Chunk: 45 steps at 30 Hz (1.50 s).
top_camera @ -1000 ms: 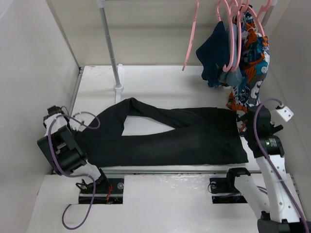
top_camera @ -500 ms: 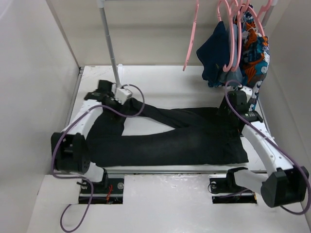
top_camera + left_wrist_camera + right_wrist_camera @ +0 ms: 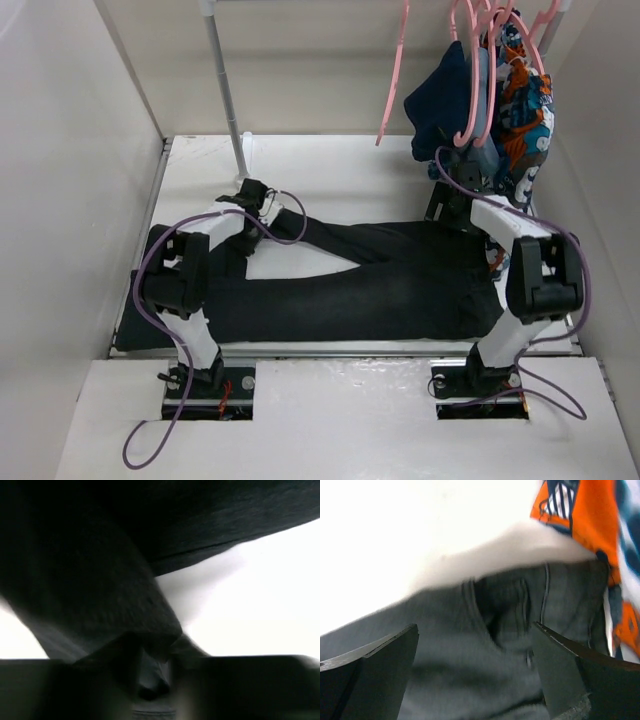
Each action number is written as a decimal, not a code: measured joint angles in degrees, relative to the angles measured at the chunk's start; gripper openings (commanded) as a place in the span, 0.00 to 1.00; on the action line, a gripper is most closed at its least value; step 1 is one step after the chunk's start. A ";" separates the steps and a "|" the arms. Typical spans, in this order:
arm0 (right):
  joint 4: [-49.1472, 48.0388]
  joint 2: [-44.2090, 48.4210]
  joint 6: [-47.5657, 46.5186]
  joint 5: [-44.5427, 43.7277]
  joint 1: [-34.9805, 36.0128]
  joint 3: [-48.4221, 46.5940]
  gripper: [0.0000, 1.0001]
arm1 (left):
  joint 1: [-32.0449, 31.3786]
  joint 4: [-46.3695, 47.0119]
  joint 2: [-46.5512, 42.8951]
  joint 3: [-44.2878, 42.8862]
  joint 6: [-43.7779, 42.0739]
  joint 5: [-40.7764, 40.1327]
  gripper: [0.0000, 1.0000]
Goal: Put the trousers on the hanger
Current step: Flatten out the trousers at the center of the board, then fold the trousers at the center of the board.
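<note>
The black trousers [image 3: 380,285] lie flat across the table, waist to the right and legs to the left. My left gripper [image 3: 258,200] is at the bend of the far leg. In the left wrist view a fold of the trousers [image 3: 100,580] runs down between its dark fingers, and the left gripper [image 3: 155,665] is closing on it. My right gripper [image 3: 452,212] hovers at the far waist corner. It stands open [image 3: 475,627], fingers wide on either side of the waistband [image 3: 520,605]. The bare pink hanger [image 3: 394,80] hangs from the rail above.
More pink hangers at the right of the rail carry a navy garment [image 3: 440,115] and a patterned blue-orange garment [image 3: 522,120], which hangs close behind my right gripper. The rail's upright pole [image 3: 226,95] stands just behind the left gripper. White walls close in on both sides.
Both arms swung in from the table's sides onto the trousers. The left gripper came to the far leg's bend and began closing on fabric. The right gripper reached the waist corner and opened wider.
</note>
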State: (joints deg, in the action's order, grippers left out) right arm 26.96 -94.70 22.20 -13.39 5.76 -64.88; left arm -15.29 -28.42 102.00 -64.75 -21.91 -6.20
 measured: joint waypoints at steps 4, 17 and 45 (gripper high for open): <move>0.48 -8.20 -0.63 -0.09 -1.01 -5.33 0.94 | -0.07 1.66 -0.31 1.31 -1.07 -3.74 0.00; 0.68 -12.81 -3.19 2.69 -2.01 -6.62 0.00 | 2.40 11.87 -19.30 0.00 -22.62 -22.51 0.00; -1.05 -3.89 -12.98 -1.14 2.16 -2.19 0.92 | 29.03 -5.92 -13.25 -14.71 -24.30 11.76 0.75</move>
State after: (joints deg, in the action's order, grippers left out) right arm 25.91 -98.59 9.21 -14.52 7.92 -67.07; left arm 13.74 -34.35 88.75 -79.46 -46.22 5.56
